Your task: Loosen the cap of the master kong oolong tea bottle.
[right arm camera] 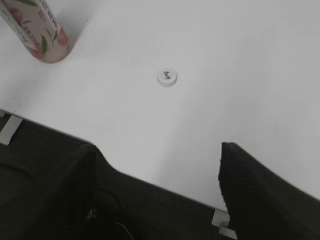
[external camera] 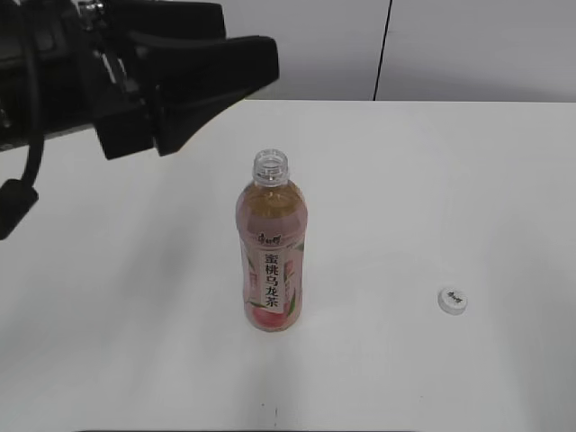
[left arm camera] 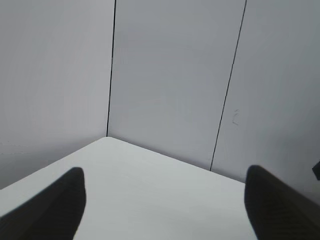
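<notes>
The master kong oolong tea bottle (external camera: 273, 261) stands upright in the middle of the white table, its threaded neck bare and open. The cap (external camera: 454, 300) lies flat on the table to the bottle's right, apart from it. My left gripper (external camera: 236, 45) is open and empty, raised at the upper left, behind and above the bottle; its wrist view (left arm camera: 165, 180) shows only a table corner and wall. My right gripper (right arm camera: 157, 150) is open and empty over the table's front edge, with the cap (right arm camera: 167, 77) ahead of it and the bottle's base (right arm camera: 40, 35) at far left.
The white table (external camera: 450, 180) holds only the bottle and cap. A grey panelled wall (external camera: 450, 45) runs behind it. The table's front edge (right arm camera: 150, 182) and dark floor show under my right gripper.
</notes>
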`<move>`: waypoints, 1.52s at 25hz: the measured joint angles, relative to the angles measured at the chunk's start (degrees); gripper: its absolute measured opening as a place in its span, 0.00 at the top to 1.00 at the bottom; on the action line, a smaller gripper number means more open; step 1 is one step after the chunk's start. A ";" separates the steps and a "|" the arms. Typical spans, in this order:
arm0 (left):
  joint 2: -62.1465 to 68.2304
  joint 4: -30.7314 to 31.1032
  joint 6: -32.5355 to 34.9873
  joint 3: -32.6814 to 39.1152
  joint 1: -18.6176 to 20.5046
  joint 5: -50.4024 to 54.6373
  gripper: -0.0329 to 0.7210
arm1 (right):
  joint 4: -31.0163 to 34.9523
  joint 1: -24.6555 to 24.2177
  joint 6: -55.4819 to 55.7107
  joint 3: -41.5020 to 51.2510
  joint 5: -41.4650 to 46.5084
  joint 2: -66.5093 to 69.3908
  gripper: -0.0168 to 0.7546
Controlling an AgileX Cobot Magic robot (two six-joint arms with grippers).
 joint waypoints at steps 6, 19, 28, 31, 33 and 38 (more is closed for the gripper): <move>-5.53 7.26 -8.89 0.00 0.00 2.90 0.18 | 1.14 0.00 -3.07 -0.01 3.48 -0.46 0.23; -17.37 24.05 -23.82 0.00 0.00 8.26 0.18 | 3.28 0.00 -8.10 -0.01 6.21 -0.70 0.23; -17.69 24.40 -24.02 0.00 0.00 9.06 0.18 | 3.30 0.00 -8.22 -0.01 6.21 -0.70 0.23; -17.69 24.45 -24.02 0.00 0.00 9.24 0.18 | 3.34 0.00 -8.22 -0.01 6.21 -0.70 0.23; -17.69 24.45 -24.02 0.00 0.00 9.30 0.18 | 3.34 0.00 -8.22 -0.01 6.21 -0.70 0.23; -17.69 24.45 -24.02 0.00 0.00 9.87 0.18 | 3.34 0.00 -8.22 -0.01 6.21 -0.70 0.23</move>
